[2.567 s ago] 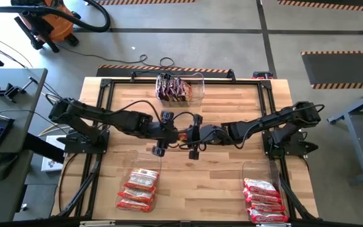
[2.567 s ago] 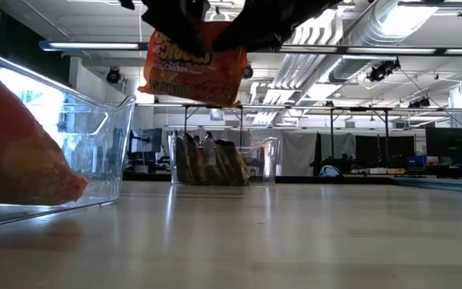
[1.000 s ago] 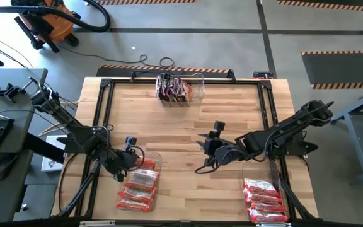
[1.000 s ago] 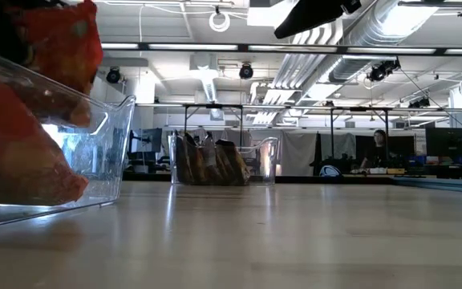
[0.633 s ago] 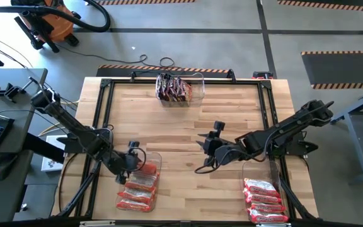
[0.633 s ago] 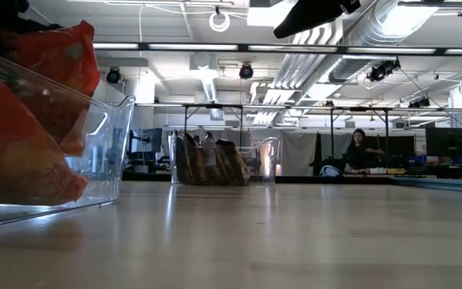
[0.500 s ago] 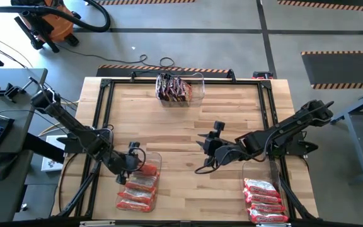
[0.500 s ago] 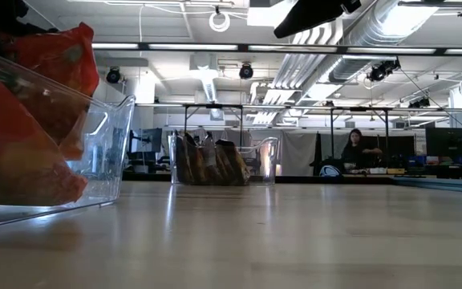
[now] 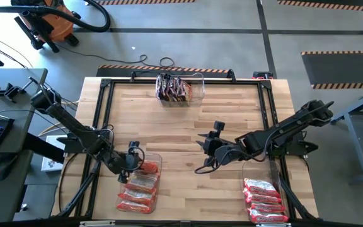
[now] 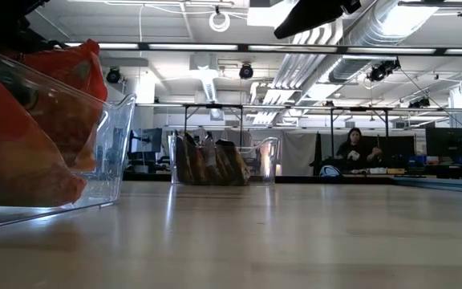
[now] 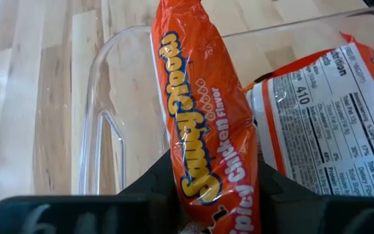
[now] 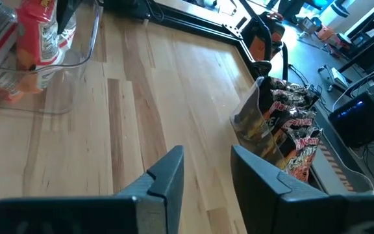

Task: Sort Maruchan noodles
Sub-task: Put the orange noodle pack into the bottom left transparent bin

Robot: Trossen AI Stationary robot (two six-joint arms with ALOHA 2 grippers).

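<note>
My left gripper [image 9: 133, 165] is shut on an orange Maruchan noodles packet [image 11: 203, 110] inside the far end of the clear near-left bin [image 9: 126, 189]. That bin holds several more orange packets [image 9: 137, 192]. In the low view the held packet [image 10: 66, 100] shows behind the bin's wall [image 10: 115, 136]. My right gripper [image 12: 206, 170] hovers open near the table's middle [image 9: 205, 154], with nothing between its fingers. My left gripper pinches the orange packet between its two fingers [image 11: 151, 188], across the packet's width near one end [image 11: 206, 192]. It comes from the table's left, slanting down. The packet stands on its narrow edge and reaches forward past the fingers, beside a flat packet [image 11: 323, 123] in the bin.
A clear bin of dark packets [image 9: 178, 88] stands at the far edge, also in the right wrist view [image 12: 284, 140]. A clear bin of red-and-white packets [image 9: 263, 198] stands near right. Bare wood lies between the bins. A person [image 10: 359, 148] sits far behind the table.
My left gripper has gone down and well to the left and toward the near edge with the orange packet, which has sunk lower behind the near-left bin's wall.
</note>
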